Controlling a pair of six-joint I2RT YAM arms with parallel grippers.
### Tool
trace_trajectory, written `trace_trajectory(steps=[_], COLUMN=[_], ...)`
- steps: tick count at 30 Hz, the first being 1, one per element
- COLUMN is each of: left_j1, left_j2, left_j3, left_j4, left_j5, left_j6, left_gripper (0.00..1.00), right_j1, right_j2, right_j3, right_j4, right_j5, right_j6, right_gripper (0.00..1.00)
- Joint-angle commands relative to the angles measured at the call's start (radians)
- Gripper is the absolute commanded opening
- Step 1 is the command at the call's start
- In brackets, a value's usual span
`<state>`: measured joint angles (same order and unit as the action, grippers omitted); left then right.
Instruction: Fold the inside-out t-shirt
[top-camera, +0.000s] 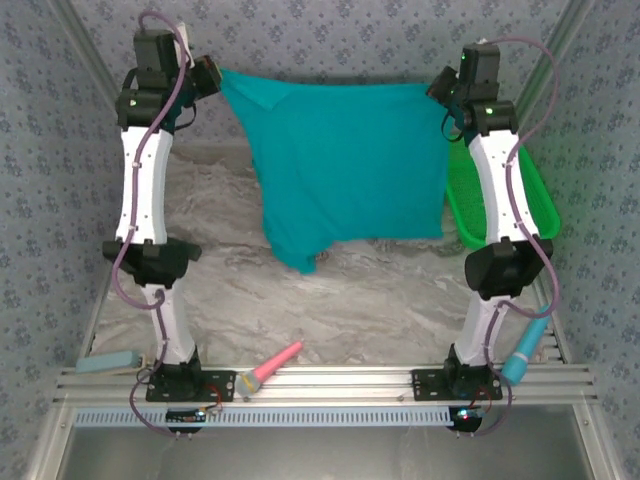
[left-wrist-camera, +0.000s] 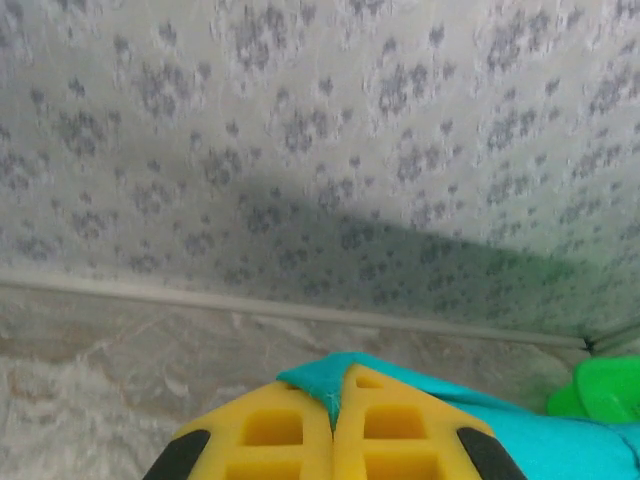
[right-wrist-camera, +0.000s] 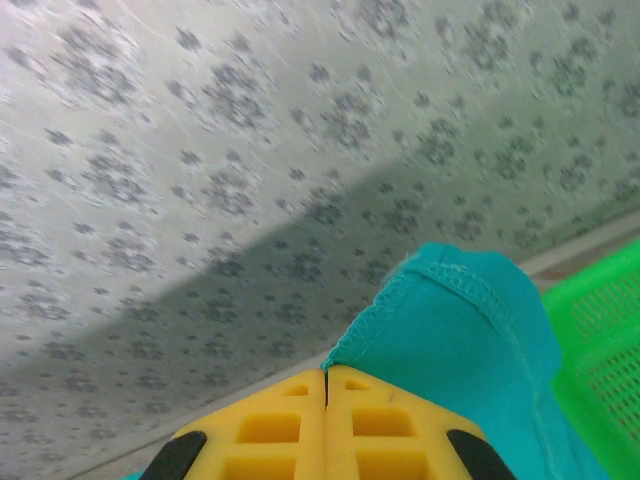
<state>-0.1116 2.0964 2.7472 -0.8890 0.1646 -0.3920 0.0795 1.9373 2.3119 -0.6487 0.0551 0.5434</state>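
Lift-and-spread step. My left gripper (left-wrist-camera: 335, 392) was pressed shut on one top corner of the inside-out t-shirt (top-camera: 350, 160); my right gripper (right-wrist-camera: 326, 375) pinched the other. The shirt hung stretched between them over the far side of the table (top-camera: 330, 310), its lower left corner drooping, the green basket (top-camera: 540, 200) just beside. Next, I judged: lay it flat, corners level, before any fold.
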Motion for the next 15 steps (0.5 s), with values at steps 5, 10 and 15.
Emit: trace_trajectory(steps=[5, 10, 15], left_j1=[-0.003, -0.034, -0.064], left_j2=[-0.198, -0.528, -0.906], left_j3=[-0.028, -0.63, -1.47], left_j4=[0.005, 0.117, 0.395], left_j5=[0.088, 0.076, 0.077], left_j6=[0.135, 0.143, -0.06], left_gripper=[0.0, 0.0, 0.0], right_j1=[0.016, 0.099, 0.18], right_j2=[-0.174, -0.458, -0.691], right_j3=[-0.057, -0.586, -1.145], right_j4=[-0.033, 0.133, 0.219], right_j5=[-0.042, 0.028, 0.07], right_j6=[-0.074, -0.057, 0.075], right_gripper=[0.0, 0.0, 0.0])
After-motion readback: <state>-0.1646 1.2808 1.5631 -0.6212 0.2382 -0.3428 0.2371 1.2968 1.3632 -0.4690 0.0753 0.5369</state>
